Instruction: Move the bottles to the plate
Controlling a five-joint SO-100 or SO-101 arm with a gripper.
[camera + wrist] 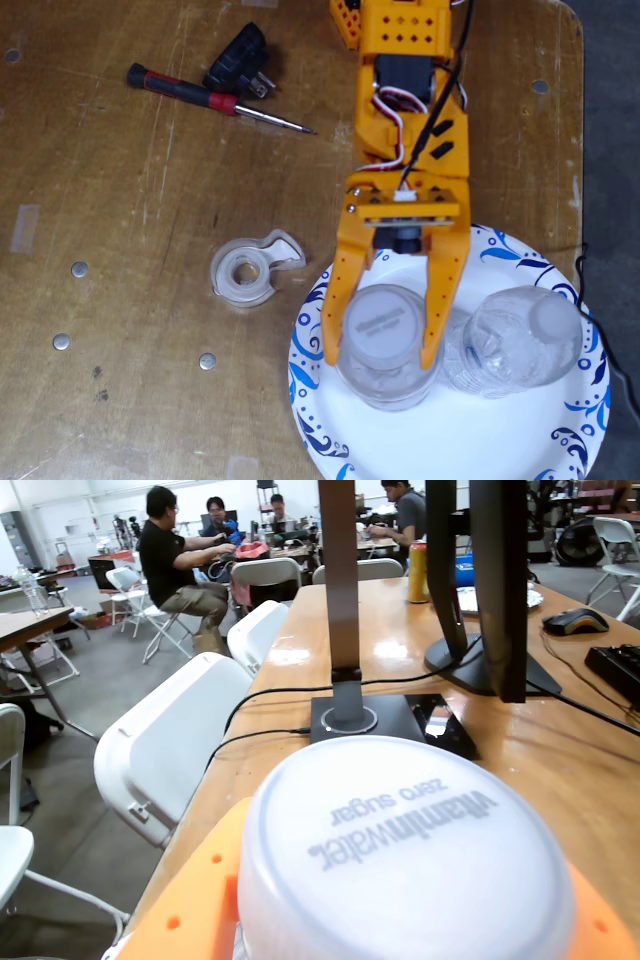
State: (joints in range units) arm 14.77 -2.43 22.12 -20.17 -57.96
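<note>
Gripper (385, 358): orange, two fingers, one on each side of the capped bottle (388, 345) in the fixed view; I read them as clasping it, pads against its sides. Capped bottle: upright on the plate (500, 440), left of centre, white cap up. In the wrist view that cap (405, 855) fills the foreground, "vitaminwater zero sugar" printed on it upside down. Crinkled bottle (515, 340): clear, also on the plate, just right of the capped one, near the finger on that side. Plate: white paper, blue leaf swirls on the rim, at the table's lower right. Tape dispenser (250, 270): clear, just left of the plate. Screwdriver (215, 98) and black power adapter (240, 62): upper left, close together.
</note>
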